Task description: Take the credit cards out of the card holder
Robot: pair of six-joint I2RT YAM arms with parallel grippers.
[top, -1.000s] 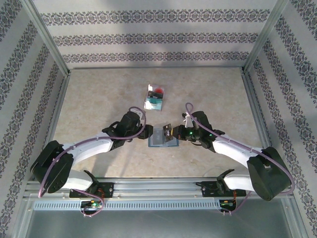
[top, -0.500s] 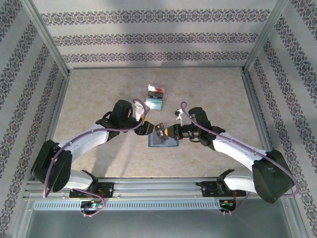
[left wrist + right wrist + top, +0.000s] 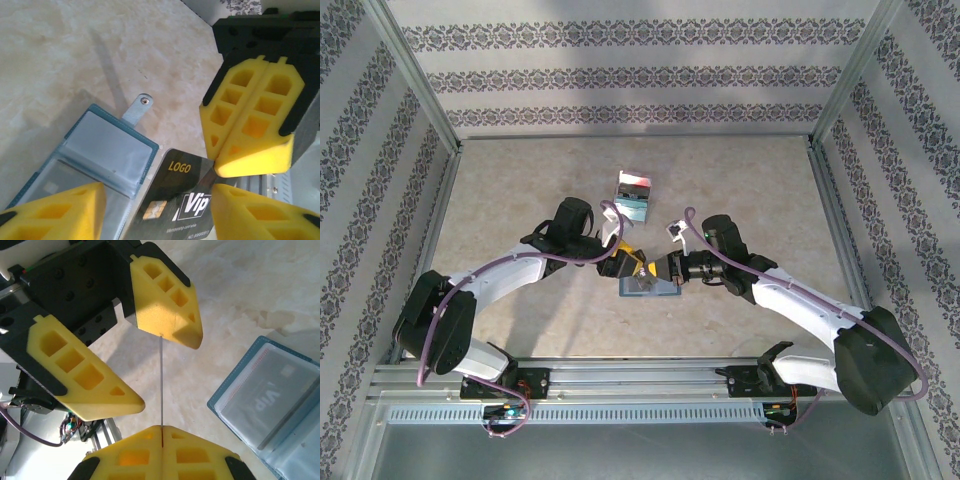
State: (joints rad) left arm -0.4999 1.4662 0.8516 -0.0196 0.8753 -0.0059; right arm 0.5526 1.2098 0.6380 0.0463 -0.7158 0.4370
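Handover step, judged: right pincer [image 3: 162, 430] clamped on dark Vip-marked plastic card [image 3: 180, 187] near open slate-blue soft wallet [image 3: 107, 150]. Left pincer [image 3: 167, 374] apart, straddling card. Next: left closes, right releases.

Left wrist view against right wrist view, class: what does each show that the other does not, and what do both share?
Left wrist: the dark card's printed face (LOGO, Vip, a chip) and the card holder's snap tab. Right wrist: that card edge-on as a thin line, and another Vip card in the holder's pocket. Both: the right gripper shut on the card, the left gripper open around it.
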